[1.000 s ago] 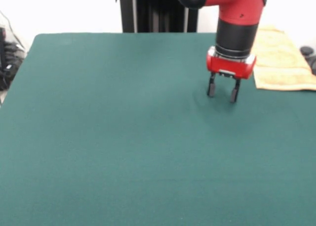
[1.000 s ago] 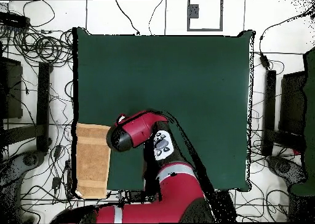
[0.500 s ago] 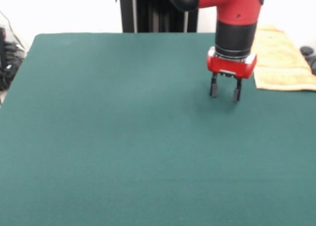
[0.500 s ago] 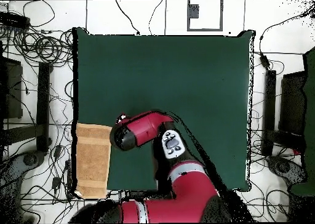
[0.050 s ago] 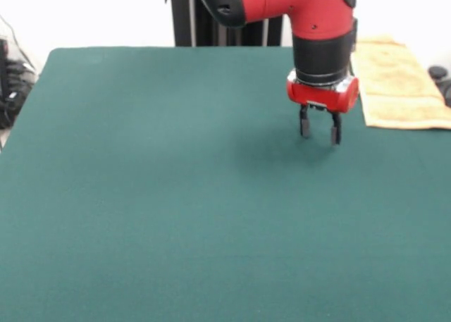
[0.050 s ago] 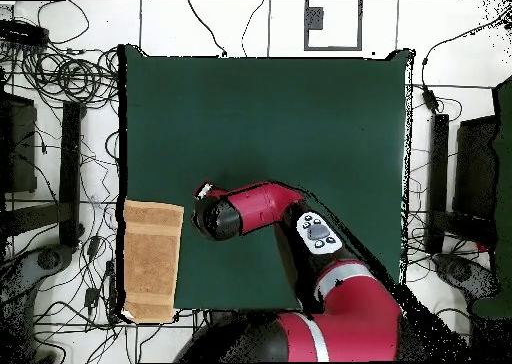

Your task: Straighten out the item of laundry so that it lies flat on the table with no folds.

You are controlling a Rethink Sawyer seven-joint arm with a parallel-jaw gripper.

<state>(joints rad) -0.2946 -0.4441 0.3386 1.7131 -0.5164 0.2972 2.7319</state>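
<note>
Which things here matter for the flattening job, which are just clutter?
Job:
- towel, flat at the table's edge
- table, green top
- gripper, open, empty, beside the towel

Clutter:
- cables on the floor around the table
- black post behind the table

The wide rectangular felt-covered tabletop [image 5: 176, 195] is a plain, even dark green with no pattern. The small rectangular terry-cloth towel [image 5: 398, 86] is tan-orange, paler and yellowish in the front view, with a lighter flat band [image 6: 152, 216] running across it. The robot arm [image 5: 310, 12] is bright red with a black wrist section, and a red collar sits just above the black fingers [image 5: 304, 124]. From overhead, a grey-white button panel [image 6: 320, 232] marks the red arm.
</note>
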